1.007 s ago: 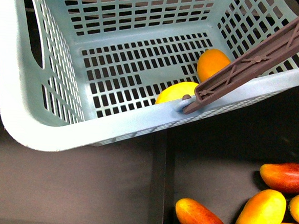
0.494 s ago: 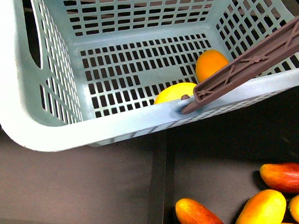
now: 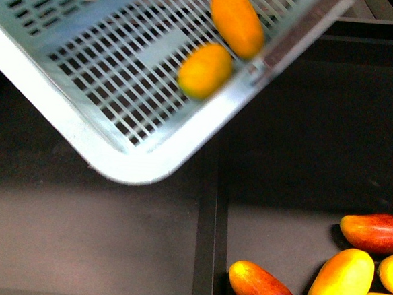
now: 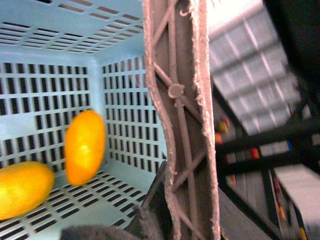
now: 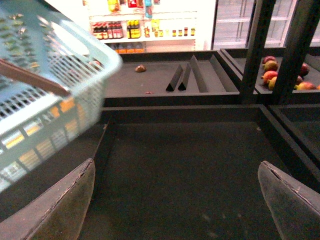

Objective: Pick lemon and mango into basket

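Note:
The teal basket [image 3: 98, 100] hangs tilted and blurred over the dark shelf, filling the top of the front view. Inside it lie the lemon [image 3: 204, 70] and an orange mango [image 3: 238, 21], side by side near the rim. In the left wrist view my left gripper [image 4: 165, 215] is shut on the basket's brown handle [image 4: 180, 115], with the mango [image 4: 85, 146] and lemon [image 4: 22, 189] on the slotted floor beyond. My right gripper [image 5: 175, 205] is open and empty above a dark bin floor, the basket [image 5: 50, 100] off to one side of it.
Several red-and-yellow mangoes [image 3: 342, 282] lie in the bin at the lower right of the front view, beside a black divider [image 3: 205, 243]. The right wrist view shows black wedge dividers [image 5: 185, 75], a black post [image 5: 255, 50] and more fruit [image 5: 272, 75] in a far bin.
The basket has swung up and turned sharply, its corner now pointing down at centre. The lemon and mango have shifted with it, up and to the left in the front view.

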Action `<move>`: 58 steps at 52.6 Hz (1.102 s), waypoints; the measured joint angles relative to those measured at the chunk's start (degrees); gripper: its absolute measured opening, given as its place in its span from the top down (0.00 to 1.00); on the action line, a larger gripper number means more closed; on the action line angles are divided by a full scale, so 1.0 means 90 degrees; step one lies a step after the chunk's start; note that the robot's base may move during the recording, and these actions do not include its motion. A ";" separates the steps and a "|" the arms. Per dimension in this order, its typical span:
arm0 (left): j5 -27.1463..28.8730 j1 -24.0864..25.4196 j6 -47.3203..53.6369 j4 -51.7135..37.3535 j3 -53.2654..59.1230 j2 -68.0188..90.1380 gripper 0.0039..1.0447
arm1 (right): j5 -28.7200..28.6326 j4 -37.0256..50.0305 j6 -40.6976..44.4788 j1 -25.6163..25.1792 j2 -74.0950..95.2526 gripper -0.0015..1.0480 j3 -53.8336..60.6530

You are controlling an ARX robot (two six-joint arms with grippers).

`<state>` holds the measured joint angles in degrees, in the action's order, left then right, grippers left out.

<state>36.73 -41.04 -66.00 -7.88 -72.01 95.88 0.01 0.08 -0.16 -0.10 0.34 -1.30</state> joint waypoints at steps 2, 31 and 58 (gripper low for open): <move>0.0517 0.0146 -0.0085 -0.0053 0.0000 -0.0002 0.95 | 0.0015 0.0000 0.0000 0.0000 -0.0002 0.08 0.0000; -0.0933 0.2409 -0.1780 -0.0005 0.0143 0.1280 0.95 | 0.0000 0.0000 0.0002 0.0000 -0.0002 0.08 0.0000; -0.1809 0.3084 -0.2038 -0.0129 -0.0085 0.2339 0.95 | 0.0000 0.0000 0.0000 0.0000 -0.0005 0.08 0.0000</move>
<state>20.45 -13.28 -84.34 -9.04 -72.77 116.92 0.01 0.08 -0.16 -0.10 0.30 -1.30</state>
